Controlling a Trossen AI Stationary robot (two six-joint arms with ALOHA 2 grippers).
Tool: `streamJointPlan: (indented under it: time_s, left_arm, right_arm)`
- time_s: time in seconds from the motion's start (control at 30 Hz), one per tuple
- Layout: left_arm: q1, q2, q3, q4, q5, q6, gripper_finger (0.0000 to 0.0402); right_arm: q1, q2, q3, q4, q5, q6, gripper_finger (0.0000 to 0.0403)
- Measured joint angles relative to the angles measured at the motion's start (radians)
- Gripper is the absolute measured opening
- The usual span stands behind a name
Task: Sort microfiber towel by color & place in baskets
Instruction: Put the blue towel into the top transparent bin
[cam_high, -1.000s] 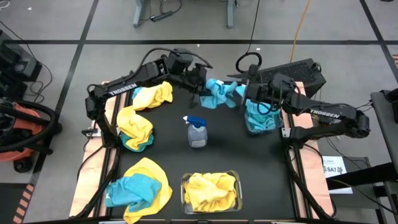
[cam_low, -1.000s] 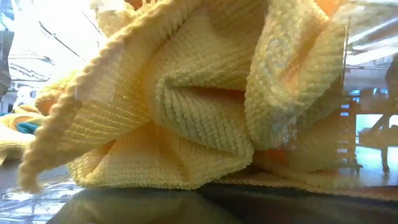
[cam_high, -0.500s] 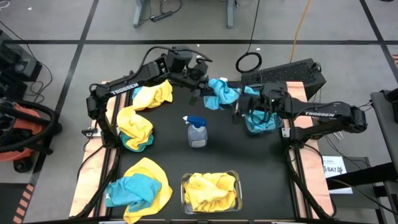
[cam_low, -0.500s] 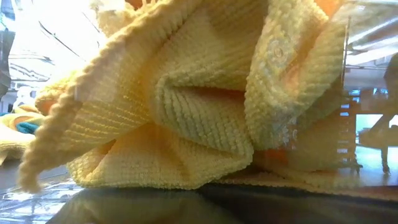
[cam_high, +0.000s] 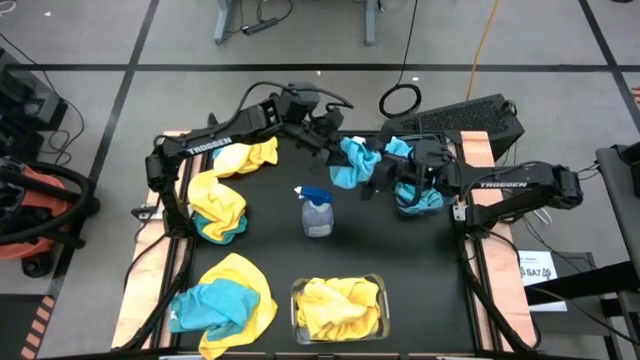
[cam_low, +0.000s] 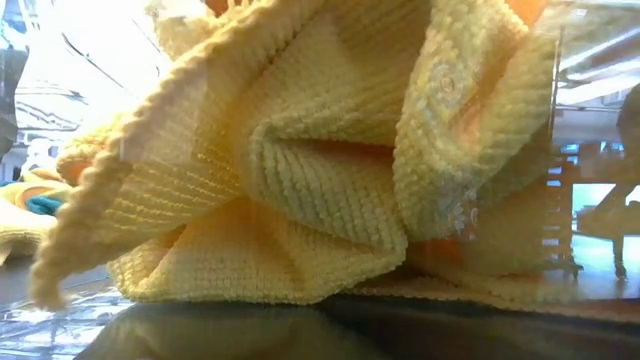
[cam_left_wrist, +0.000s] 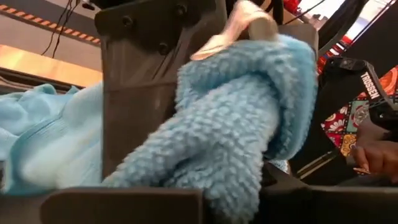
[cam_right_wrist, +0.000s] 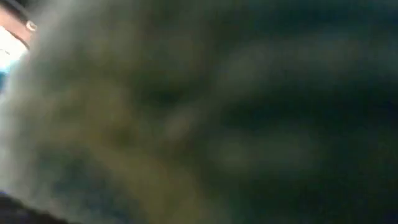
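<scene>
Since earlier frame, my right gripper slides toward clear blue-trigger spray bottle, jaw state unclear. Left gripper clamps fluffy teal microfiber towel beyond bottle; pass cleanly, release after right grips.

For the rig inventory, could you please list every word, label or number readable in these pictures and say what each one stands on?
"TROBBEN": white letters along the left arm, high view.
"TROBBEN": white letters along the right arm, high view.
"TROSSEN", partly cut off: white letters on the other arm, left wrist view.
White label beside the table's right edge: print too small to read.
Low view and right wrist view: no text.
</scene>
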Motion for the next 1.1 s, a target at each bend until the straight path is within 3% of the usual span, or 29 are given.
streamJointPlan:
  time_s: [0.2, 0.47, 0.6, 0.7, 0.9, 1.1]
  left_arm:
    - [-0.005, -0.001, 0.002, 0.015, -0.083, 0.015, 0.0086]
    - [0.016, -0.02, 0.002, 0.019, -0.077, 0.03, 0.0236]
    - [0.038, -0.028, 0.002, 0.019, -0.046, 0.029, 0.0294]
    - [0.057, -0.036, 0.001, -0.002, -0.059, 0.028, 0.0314]
    - [0.121, -0.068, -0.003, -0.056, -0.09, 0.035, 0.0312]
    - [0.185, -0.105, -0.002, -0.188, -0.11, 0.106, 0.0299]
  right_arm:
    - [0.017, -0.005, 0.041, -0.108, 0.067, -0.003, 0.0146]
    - [0.031, -0.046, 0.066, -0.225, 0.144, -0.003, 0.0012]
    - [0.032, -0.077, 0.076, -0.248, 0.183, 0.016, 0.0015]
    - [0.033, -0.117, 0.082, -0.239, 0.199, 0.028, 0.0013]
    - [0.034, -0.206, 0.083, -0.287, 0.206, 0.085, 0.0004]
    - [0.028, -0.293, 0.084, -0.467, 0.382, 0.153, 0.0004]
